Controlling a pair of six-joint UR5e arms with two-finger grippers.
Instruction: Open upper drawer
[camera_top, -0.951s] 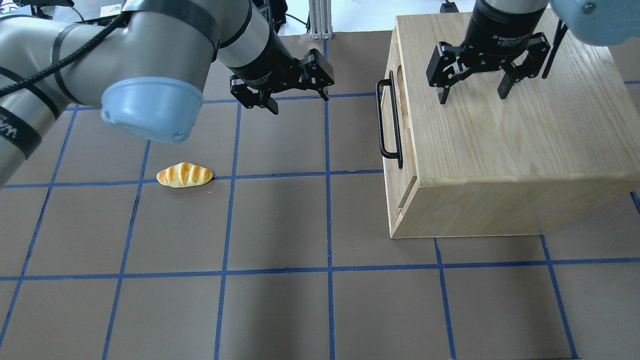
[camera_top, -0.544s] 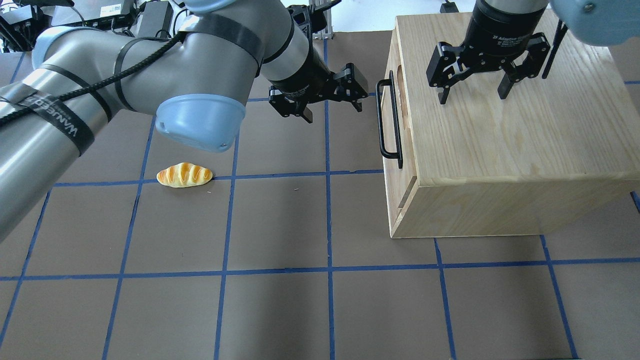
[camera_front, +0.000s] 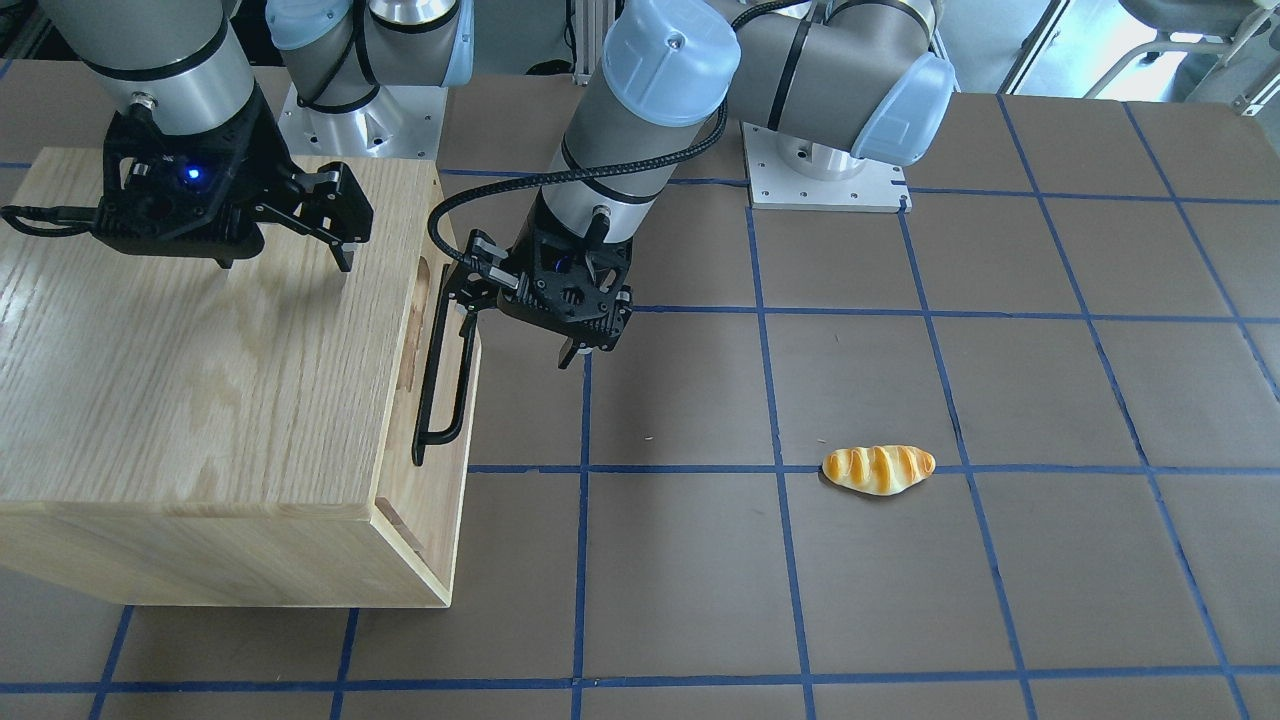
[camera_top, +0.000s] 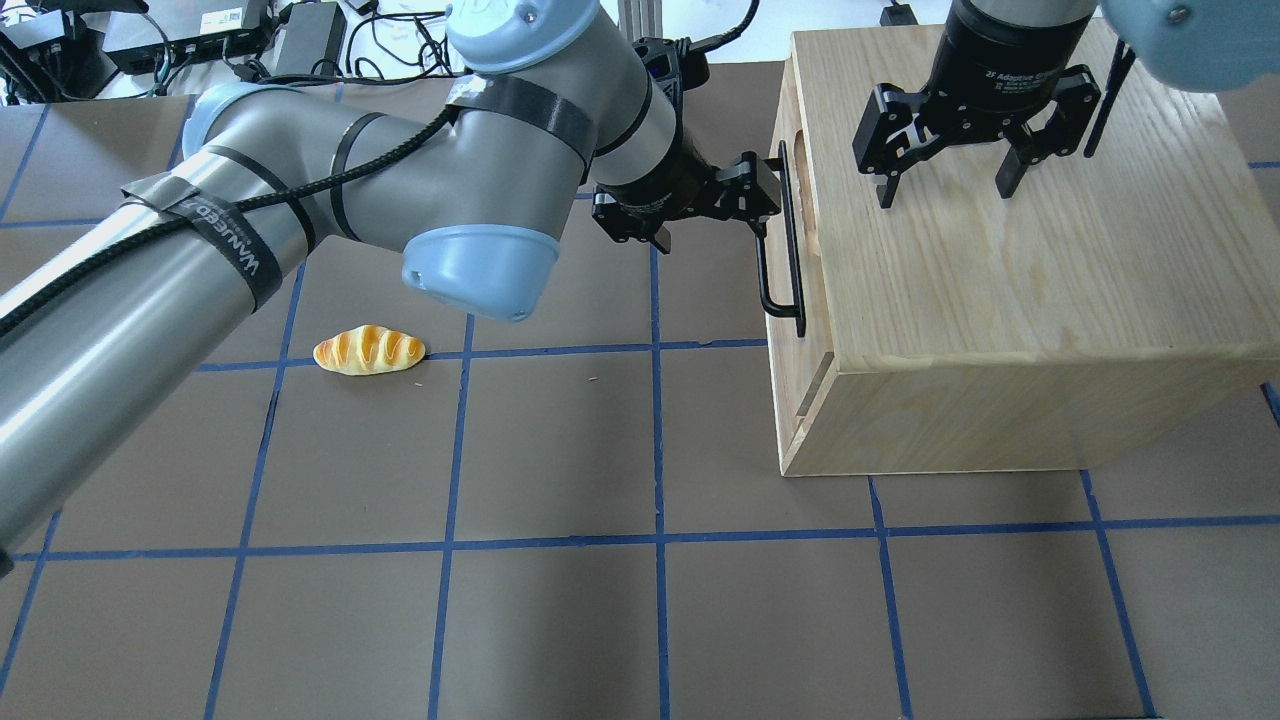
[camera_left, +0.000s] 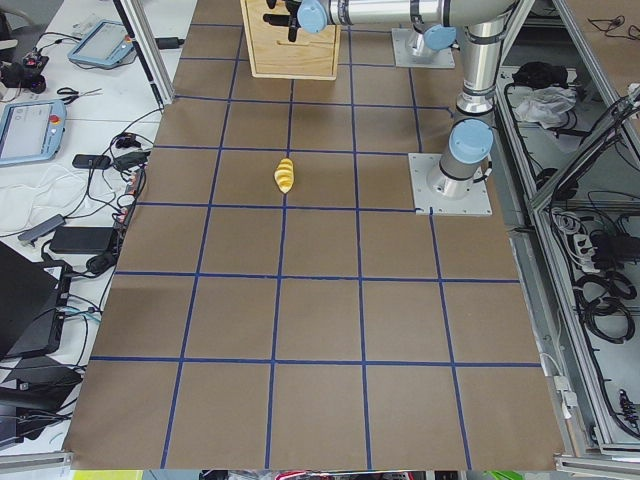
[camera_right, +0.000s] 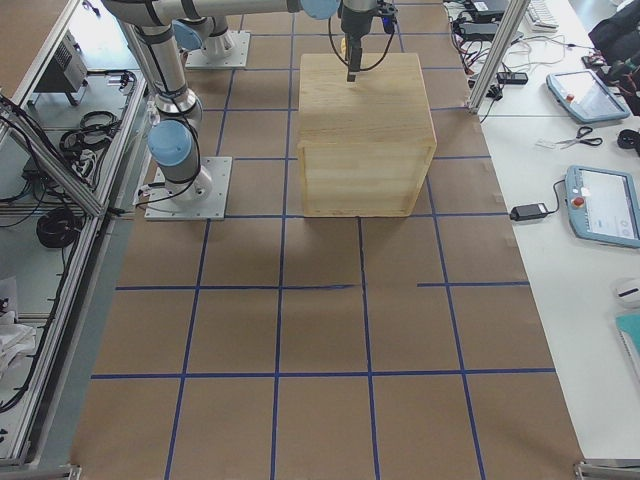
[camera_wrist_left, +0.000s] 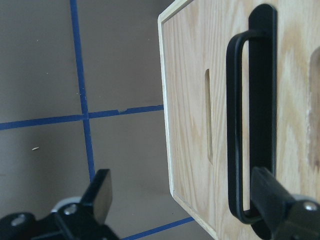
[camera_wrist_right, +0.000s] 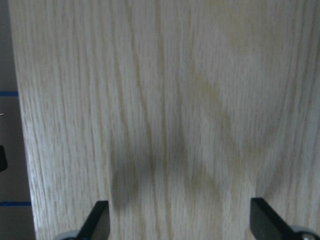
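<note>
Right, clock directions are from the front-facing view, with 12 at the robot side.

Nearest is the brown paper-covered table with a blue tape grid (camera_front: 900, 620). A small glazed yellow-orange bread roll (camera_front: 878, 470) lies on it at about 4 o'clock from centre. It sits on a tape line, well apart from both arms.

At 9 o'clock stands the large oak-grain wooden cabinet (camera_front: 200, 380), with its front facing 3 o'clock. The light-wood upper drawer (camera_wrist_left: 295, 125) is in that front. Its flat panel sits flush with the cabinet body, so it is not pulled out. The long black metal bar handle (camera_wrist_left: 234, 125) runs along the panel.

The left gripper (camera_front: 515, 340) is just at 3 o'clock of the handle's far end, with its fingers spread wide. In the wrist view the bar falls inside the gap, close to one finger (camera_wrist_left: 270, 200). I can't tell whether that finger touches the bar. Nothing is pinched.

Further back, at 10 o'clock, the right gripper (camera_top: 946, 195) hangs over the cabinet top. Its fingers are also spread and hold nothing. Its wrist view shows mostly oak grain and finger shadows, and I can't tell if it touches the wood.

Farthest, at 12 to 1 o'clock, is the left arm's grey metal base plate (camera_front: 830, 180), bolted to the table.
</note>
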